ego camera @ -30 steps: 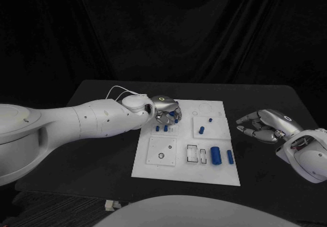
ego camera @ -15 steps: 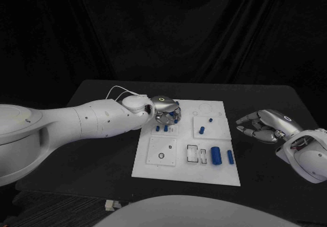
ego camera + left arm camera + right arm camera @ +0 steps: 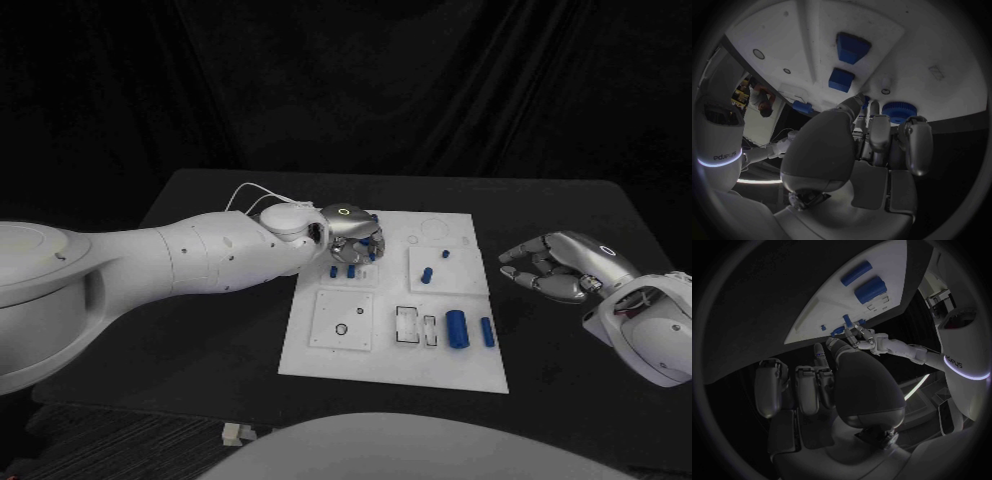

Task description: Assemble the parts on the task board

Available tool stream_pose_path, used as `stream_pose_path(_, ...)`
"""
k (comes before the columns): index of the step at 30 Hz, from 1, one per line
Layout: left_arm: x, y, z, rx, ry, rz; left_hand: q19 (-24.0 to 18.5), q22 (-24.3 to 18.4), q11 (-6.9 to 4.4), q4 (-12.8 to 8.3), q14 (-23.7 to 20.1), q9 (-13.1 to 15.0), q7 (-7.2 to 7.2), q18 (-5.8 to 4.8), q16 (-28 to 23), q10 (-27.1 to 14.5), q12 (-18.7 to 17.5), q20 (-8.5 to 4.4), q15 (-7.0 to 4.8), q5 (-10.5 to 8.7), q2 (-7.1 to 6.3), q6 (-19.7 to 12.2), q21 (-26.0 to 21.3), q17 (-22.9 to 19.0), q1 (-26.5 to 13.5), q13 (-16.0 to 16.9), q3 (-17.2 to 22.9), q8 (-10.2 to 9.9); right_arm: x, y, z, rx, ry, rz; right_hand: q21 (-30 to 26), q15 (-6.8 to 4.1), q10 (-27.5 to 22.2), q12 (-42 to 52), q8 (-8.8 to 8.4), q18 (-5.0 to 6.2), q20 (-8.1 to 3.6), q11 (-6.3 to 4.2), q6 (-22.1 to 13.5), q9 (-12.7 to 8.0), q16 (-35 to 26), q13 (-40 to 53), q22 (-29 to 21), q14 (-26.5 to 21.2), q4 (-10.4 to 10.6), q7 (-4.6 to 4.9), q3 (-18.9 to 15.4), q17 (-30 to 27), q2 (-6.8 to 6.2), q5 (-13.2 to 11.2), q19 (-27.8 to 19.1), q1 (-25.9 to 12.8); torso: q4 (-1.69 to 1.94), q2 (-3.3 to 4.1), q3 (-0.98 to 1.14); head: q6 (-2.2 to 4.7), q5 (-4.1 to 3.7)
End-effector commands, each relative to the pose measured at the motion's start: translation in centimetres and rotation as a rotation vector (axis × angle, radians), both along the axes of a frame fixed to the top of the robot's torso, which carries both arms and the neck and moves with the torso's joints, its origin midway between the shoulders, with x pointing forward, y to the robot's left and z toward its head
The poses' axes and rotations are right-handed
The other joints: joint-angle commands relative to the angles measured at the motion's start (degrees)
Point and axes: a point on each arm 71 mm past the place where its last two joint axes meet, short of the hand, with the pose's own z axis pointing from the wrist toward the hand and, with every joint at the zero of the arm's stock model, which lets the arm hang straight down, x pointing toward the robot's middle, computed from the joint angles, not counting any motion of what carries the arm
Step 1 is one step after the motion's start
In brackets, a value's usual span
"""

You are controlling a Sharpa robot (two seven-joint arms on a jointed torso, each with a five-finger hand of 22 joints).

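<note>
Left hand (image 3: 351, 232) still at task board (image 3: 397, 355) (fingers (image 3: 879, 131) by blue part (image 3: 898, 111))

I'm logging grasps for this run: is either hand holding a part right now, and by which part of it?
Cannot tell for the left hand: its fingertips are down among the blue parts on the task board. The right hand holds nothing, fingers curled.

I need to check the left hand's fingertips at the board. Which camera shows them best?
The left wrist view: the left hand fingers reach the task board beside blue parts. In the head view the hand's back covers them; the right wrist view shows them small, far off.
</note>
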Motion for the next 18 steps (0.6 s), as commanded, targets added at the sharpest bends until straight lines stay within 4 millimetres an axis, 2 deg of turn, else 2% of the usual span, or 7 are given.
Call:
stream_pose_path(1,-0.14,-0.30,-0.02,-0.007,-0.003,-0.017,-0.2,11.1,-0.07,0.0,-0.5,0.0,0.06,0.41,-0.3,0.6,-0.1,-0.29,-0.03,0.12,-0.12,0.2,-0.4,-0.1,-0.5,-0.1,0.3,0.1,-0.06,-0.02,-0.12,-0.002,0.003,-0.002,-0.3,0.21,4.5,-0.3,-0.15,1.15,0.28,0.22,0.5,0.0,-0.3,13.3,11.7,5.3,0.0,0.08,0.3,13.0,-0.28,0.3,0.6,0.4,0.01,0.02,0.03,0.01,0.01)
stream_pose_path(8,-0.13,-0.31,-0.03,-0.010,-0.008,-0.016,0.0,11.2,-0.67,-0.2,-0.3,0.2,0.97,0.37,-0.2,1.9,0.0,-0.53,-0.39,0.17,-0.11,1.4,-0.2,-0.4,-0.4,-0.3,1.2,0.6,-0.06,-0.01,-0.12,-0.002,0.003,-0.002,-0.3,0.20,4.5,-0.4,-0.15,1.14,0.27,0.21,0.5,-0.1,-0.3,13.3,11.7,5.3,0.0,0.07,0.4,13.0,-0.30,0.3,0.6,0.5,0.03,0.02,0.02,0.01,-0.01)
stream_pose_path(13,-0.12,-0.26,-0.03,-0.013,-0.012,-0.016,0.3,11.3,-1.26,-0.9,0.0,0.6,2.08,0.27,-0.2,4.7,0.7,-0.98,-0.88,0.14,0.20,3.9,0.2,-0.7,0.4,-0.4,2.3,1.6,-0.05,-0.02,-0.12,-0.002,0.002,-0.003,-0.3,0.20,4.5,-0.4,-0.15,1.14,0.27,0.21,0.5,-0.1,-0.3,13.3,11.7,5.3,0.0,0.07,0.4,13.0,-0.30,0.3,0.6,0.5,0.02,-0.03,0.03,0.01,0.06)
stream_pose_path(18,-0.24,-0.36,0.10,-0.030,-0.028,-0.032,0.8,11.5,-1.43,-1.4,0.2,1.0,2.34,0.10,-0.2,6.9,1.3,-1.17,-1.03,0.14,0.58,6.1,0.8,-1.0,0.8,-0.2,2.9,2.5,-0.05,-0.05,-0.11,-0.001,0.000,-0.004,-0.3,0.20,4.5,-0.4,-0.15,1.14,0.27,0.21,0.5,-0.1,-0.3,13.3,11.7,5.3,0.0,0.07,0.4,13.0,-0.30,0.3,0.6,0.5,0.00,-0.04,0.01,0.01,0.11)
